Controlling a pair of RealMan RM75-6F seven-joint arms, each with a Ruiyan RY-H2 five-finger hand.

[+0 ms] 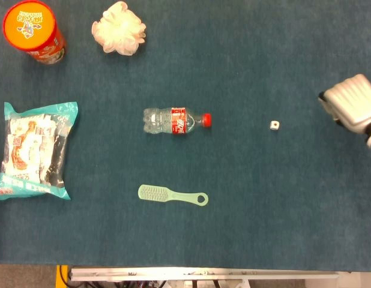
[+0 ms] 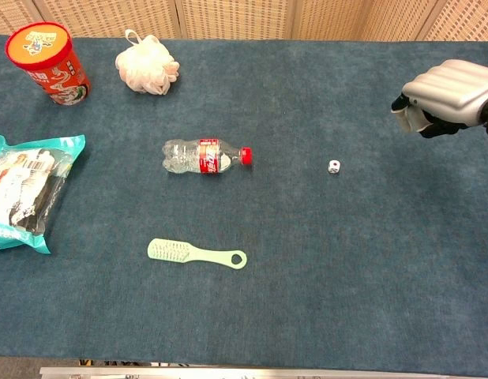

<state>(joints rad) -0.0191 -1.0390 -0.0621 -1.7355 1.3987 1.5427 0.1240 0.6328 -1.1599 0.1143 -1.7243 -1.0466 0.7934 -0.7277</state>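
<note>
Small white die (image 1: 274,125) with dark pips, lying alone on the blue counter (image 1: 263,210), a short way to the left of the right hand (image 1: 352,103) and apart from it; its face markings are too small to read. The right hand enters at the right edge of both views, back upward, fingers (image 2: 410,118) curled down and inward with nothing seen in them; its wrist and arm are cut off by the frame, and its palm side is hidden. The left hand shows in neither view. Farther left of the right hand, beyond the die, a clear plastic bottle (image 1: 175,120) with red cap and red label lies on its side, and nearer the counter's front edge a pale green brush (image 1: 171,195) lies flat. Well apart, at the far left: a white mesh bath puff (image 1: 119,27), an orange-lidded canister (image 1: 32,31) and a teal snack bag (image 1: 34,150), which the chest view's left edge cuts off.
</note>
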